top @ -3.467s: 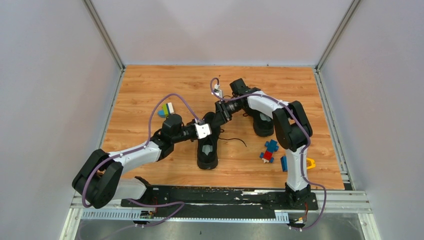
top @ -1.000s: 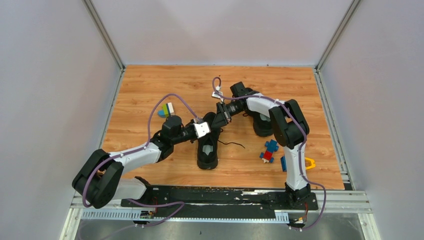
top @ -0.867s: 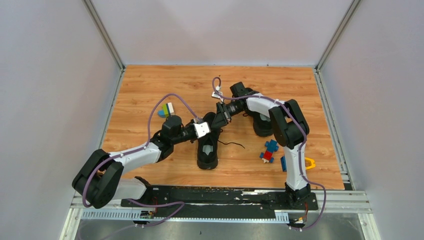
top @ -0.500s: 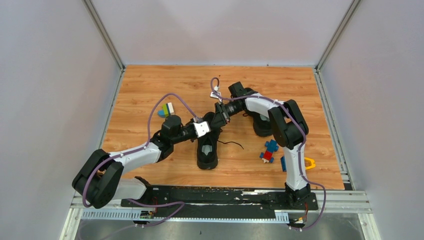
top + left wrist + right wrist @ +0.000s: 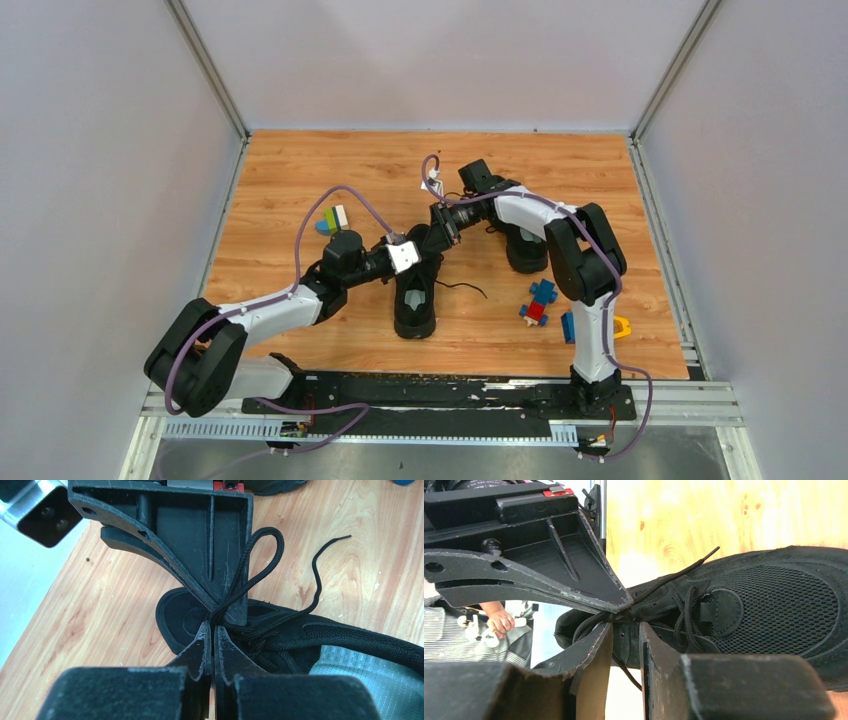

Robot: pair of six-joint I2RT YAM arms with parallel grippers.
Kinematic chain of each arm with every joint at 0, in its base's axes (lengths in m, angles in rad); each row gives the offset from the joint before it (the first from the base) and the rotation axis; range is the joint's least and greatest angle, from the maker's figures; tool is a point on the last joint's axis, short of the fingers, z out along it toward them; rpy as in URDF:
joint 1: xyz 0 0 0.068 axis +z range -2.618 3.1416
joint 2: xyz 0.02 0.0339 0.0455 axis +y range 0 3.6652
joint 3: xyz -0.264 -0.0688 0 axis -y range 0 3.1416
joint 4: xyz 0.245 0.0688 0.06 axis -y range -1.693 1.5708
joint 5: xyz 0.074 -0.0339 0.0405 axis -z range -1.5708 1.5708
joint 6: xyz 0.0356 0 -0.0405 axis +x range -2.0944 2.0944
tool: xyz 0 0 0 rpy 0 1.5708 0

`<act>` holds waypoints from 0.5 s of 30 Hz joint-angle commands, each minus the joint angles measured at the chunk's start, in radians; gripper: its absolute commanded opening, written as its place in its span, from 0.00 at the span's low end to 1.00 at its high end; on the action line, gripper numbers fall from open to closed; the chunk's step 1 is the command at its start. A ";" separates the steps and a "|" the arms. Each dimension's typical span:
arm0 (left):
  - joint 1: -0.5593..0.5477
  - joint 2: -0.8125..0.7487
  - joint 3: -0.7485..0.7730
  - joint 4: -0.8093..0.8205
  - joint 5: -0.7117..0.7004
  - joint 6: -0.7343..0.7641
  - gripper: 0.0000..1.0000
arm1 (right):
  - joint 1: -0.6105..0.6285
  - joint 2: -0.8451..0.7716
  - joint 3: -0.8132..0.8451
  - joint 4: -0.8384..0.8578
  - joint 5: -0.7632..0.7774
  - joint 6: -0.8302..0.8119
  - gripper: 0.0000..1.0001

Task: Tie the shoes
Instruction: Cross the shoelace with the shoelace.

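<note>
One black shoe (image 5: 415, 305) sits upright between the arms, and the other shoe (image 5: 527, 250) stands behind my right arm. My left gripper (image 5: 420, 248) (image 5: 210, 627) is shut on the lace at the base of a loop (image 5: 272, 530) over the near shoe (image 5: 345, 637). My right gripper (image 5: 438, 238) (image 5: 626, 630) faces it tip to tip with its jaws a little apart. One thin lace strand hangs loose in that gap, and the shoe's tongue (image 5: 719, 612) lies just beyond. A free lace end (image 5: 320, 570) trails over the wood.
Toy blocks lie on the wooden table: a blue-red one (image 5: 540, 300), a yellow one (image 5: 621, 326) by my right arm's base, and a blue-green-white one (image 5: 333, 219) at the left. Grey walls close in the left, right and back sides.
My right gripper's jaws have closed a little beside the left fingertips. My left gripper has stayed shut on the lace, and both arms have barely shifted.
</note>
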 commanded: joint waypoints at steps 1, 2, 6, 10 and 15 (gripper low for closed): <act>-0.003 -0.021 0.005 0.060 -0.019 -0.039 0.00 | 0.009 -0.069 -0.016 0.065 -0.016 -0.055 0.27; -0.003 -0.021 0.004 0.066 -0.028 -0.044 0.00 | 0.010 -0.072 -0.020 0.073 -0.027 -0.055 0.27; -0.003 -0.015 0.002 0.074 -0.047 -0.098 0.00 | 0.017 -0.055 -0.022 0.098 -0.059 -0.048 0.28; -0.002 -0.014 0.001 0.077 -0.051 -0.137 0.00 | 0.020 -0.034 -0.021 0.137 -0.083 -0.010 0.28; -0.001 -0.007 0.000 0.086 -0.058 -0.164 0.00 | 0.027 -0.025 -0.036 0.184 -0.112 0.028 0.29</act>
